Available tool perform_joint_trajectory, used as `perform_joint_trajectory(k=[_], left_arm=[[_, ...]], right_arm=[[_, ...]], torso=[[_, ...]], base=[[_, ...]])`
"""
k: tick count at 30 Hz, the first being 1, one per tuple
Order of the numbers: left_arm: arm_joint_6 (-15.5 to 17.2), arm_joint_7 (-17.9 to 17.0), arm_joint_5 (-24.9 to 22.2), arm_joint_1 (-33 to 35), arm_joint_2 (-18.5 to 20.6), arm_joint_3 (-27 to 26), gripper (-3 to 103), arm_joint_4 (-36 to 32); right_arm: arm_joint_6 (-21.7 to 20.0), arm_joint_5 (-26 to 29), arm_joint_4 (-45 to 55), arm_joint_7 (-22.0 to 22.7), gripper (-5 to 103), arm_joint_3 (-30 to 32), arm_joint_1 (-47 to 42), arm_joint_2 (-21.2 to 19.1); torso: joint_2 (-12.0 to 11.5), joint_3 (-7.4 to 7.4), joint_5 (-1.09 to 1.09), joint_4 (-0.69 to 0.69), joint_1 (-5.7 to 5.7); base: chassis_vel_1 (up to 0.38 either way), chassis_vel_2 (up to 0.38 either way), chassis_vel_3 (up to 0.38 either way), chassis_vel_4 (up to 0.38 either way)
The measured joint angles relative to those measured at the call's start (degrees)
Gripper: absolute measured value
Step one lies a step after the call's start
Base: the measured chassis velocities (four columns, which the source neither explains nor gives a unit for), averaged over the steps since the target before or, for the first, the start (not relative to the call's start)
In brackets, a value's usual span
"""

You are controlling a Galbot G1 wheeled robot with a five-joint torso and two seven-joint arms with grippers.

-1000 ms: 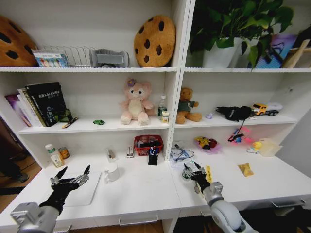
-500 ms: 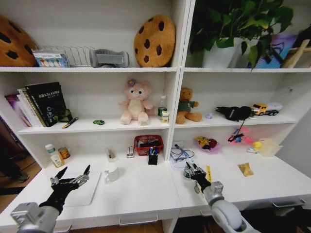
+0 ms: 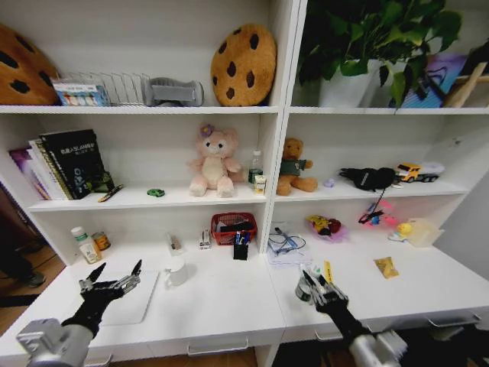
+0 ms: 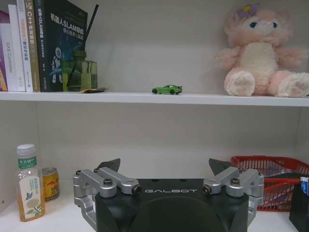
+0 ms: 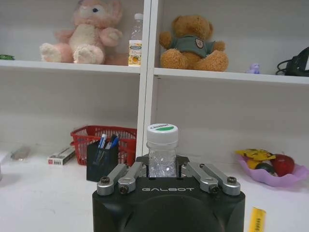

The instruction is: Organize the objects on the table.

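Holding a clear jar (image 5: 162, 153) in my right gripper (image 3: 321, 289), clamped, low over the table (image 3: 229, 298) at right. Left gripper (image 3: 111, 284) idles spread, near left. Next: choose a placement spot.

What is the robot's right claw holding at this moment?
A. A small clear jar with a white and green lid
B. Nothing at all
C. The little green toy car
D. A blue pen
A. The right wrist view shows the right gripper closed around a small clear jar with a white and green lid, while the green toy car sits on the shelf.
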Motion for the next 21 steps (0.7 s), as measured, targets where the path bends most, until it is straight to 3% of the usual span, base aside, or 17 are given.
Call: perform_joint_trajectory(k=[1,2,6,7,9,10,11,13,17,21], left_arm=[[0.0,0.0,0.0,0.0,0.0,0.0,100,0.0],[0.0,0.0,0.0,0.0,0.0,0.0,100,0.0],[0.0,0.0,0.0,0.0,0.0,0.0,100,0.0],[0.0,0.0,0.0,0.0,0.0,0.0,100,0.0],[0.0,0.0,0.0,0.0,0.0,0.0,100,0.0],[0.0,0.0,0.0,0.0,0.0,0.0,100,0.0],[0.0,0.0,0.0,0.0,0.0,0.0,100,0.0],[0.0,0.0,0.0,0.0,0.0,0.0,100,0.0],[0.0,0.0,0.0,0.0,0.0,0.0,100,0.0],[0.0,0.0,0.0,0.0,0.0,0.0,100,0.0]], right_arm=[[4.4,-2.9,-0.8,-1.1,26,0.7,-3.8,1.9],[4.4,-2.9,-0.8,-1.1,26,0.7,-3.8,1.9],[21.3,-11.6,-6.2,-3.2,26,1.4,-14.0,5.4],[21.3,-11.6,-6.2,-3.2,26,1.4,-14.0,5.4],[28.5,-15.5,-10.4,-2.5,26,0.3,-17.9,6.8],[28.5,-15.5,-10.4,-2.5,26,0.3,-17.9,6.8],[31.5,-17.4,-13.2,-1.7,26,-0.3,-19.2,7.5],[33.6,-19.3,-18.9,-0.2,26,-1.4,-19.8,8.5],[33.8,-18.9,-24.9,0.3,26,-2.2,-17.7,8.6],[33.2,-15.8,-35.9,0.0,26,-2.5,-8.9,7.7]], torso=[[0.0,0.0,-0.02,0.01,-0.01],[0.0,0.0,-0.02,0.01,-0.01],[0.0,0.01,0.0,0.05,0.0],[0.0,0.01,0.0,0.05,0.0],[0.0,0.01,0.01,0.03,-0.01],[0.0,0.01,0.01,0.03,-0.01],[0.0,0.01,0.0,0.02,-0.01],[0.0,0.01,0.01,0.03,-0.01],[0.0,0.01,0.01,0.02,-0.01],[0.0,0.01,0.01,0.04,-0.01]], base=[[0.0,0.0,0.0,0.0],[0.0,0.0,0.0,0.0],[0.0,0.0,0.0,0.0],[0.0,0.0,0.0,0.0],[0.0,0.0,0.0,0.0],[0.0,0.0,0.0,0.0],[0.0,0.0,0.0,0.0],[0.0,0.0,0.0,0.0],[0.0,0.0,0.0,0.0],[0.0,0.0,0.0,0.0]])
